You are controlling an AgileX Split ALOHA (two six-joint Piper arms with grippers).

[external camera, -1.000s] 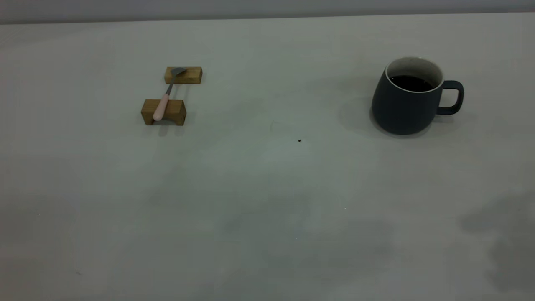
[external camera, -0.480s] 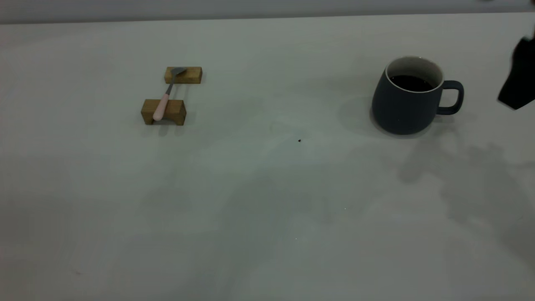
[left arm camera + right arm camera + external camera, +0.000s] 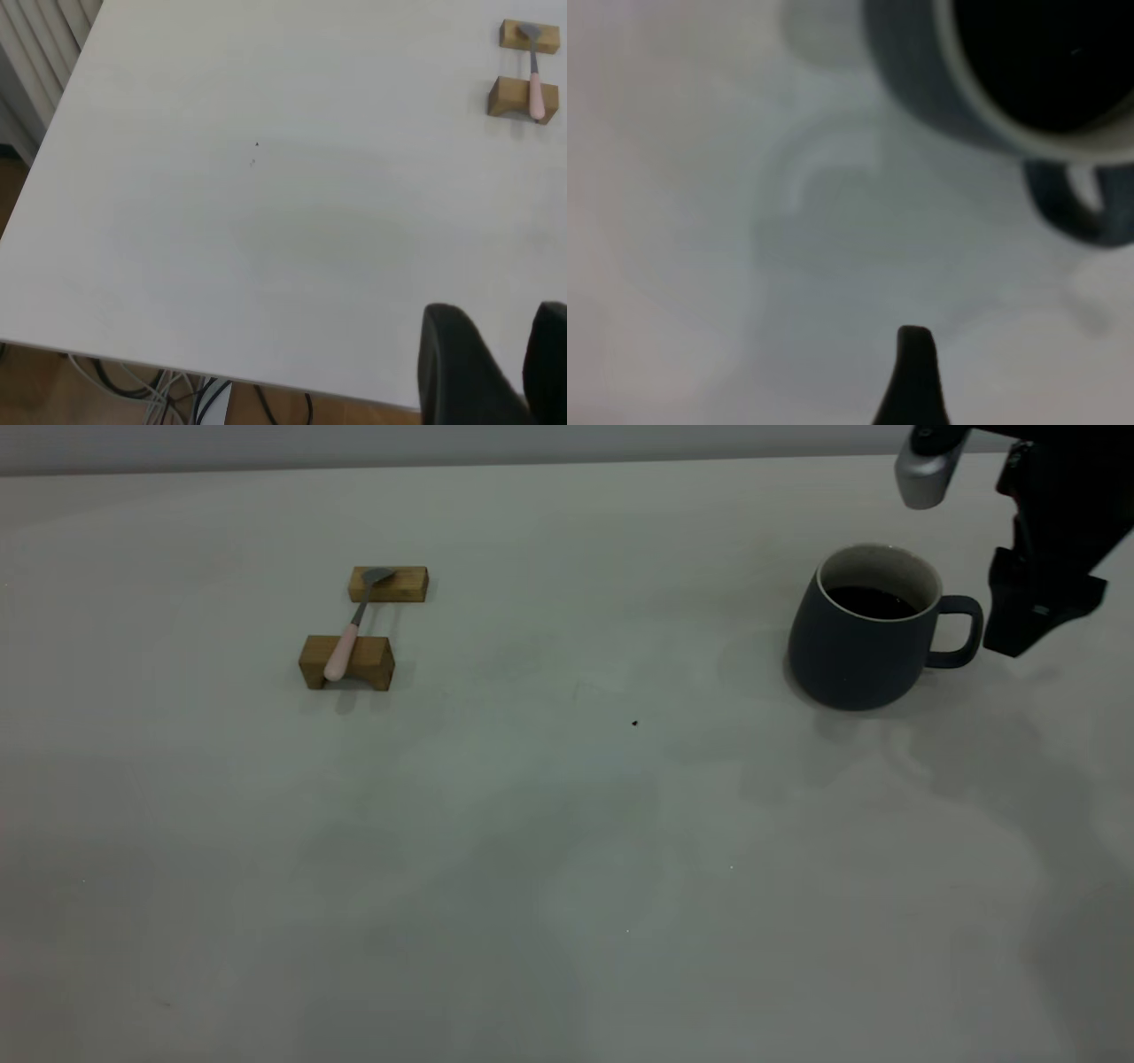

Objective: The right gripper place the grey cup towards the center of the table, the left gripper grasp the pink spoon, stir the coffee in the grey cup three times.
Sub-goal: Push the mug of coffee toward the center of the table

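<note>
On the right side of the table, the grey cup stands upright with its loop handle turned outward toward the right gripper, which hangs just beside that handle and a little above the tabletop, apart from it. Whether its fingers are spread or closed cannot be told: the exterior view shows only a dark block with a silver-grey part above it, and the right wrist view shows a single black fingertip over bare table, with the cup's rim and handle beyond it. It has hold of nothing. The coffee sits dark and level inside the pale wall of the cup. Far over on the left side, the pink spoon lies bridged across two wooden blocks, handle on the nearer block and bowl on the farther one, untouched. The left gripper is out of the exterior view; its own wrist view shows two black fingers with a narrow gap between them, holding nothing, near the table's edge and well apart from the spoon. As a judgement, the task is barely begun — the cup is not yet grasped or brought toward the centre, where a tiny dark speck marks open surface, and the spoon pickup and all three stirs remain.
</note>
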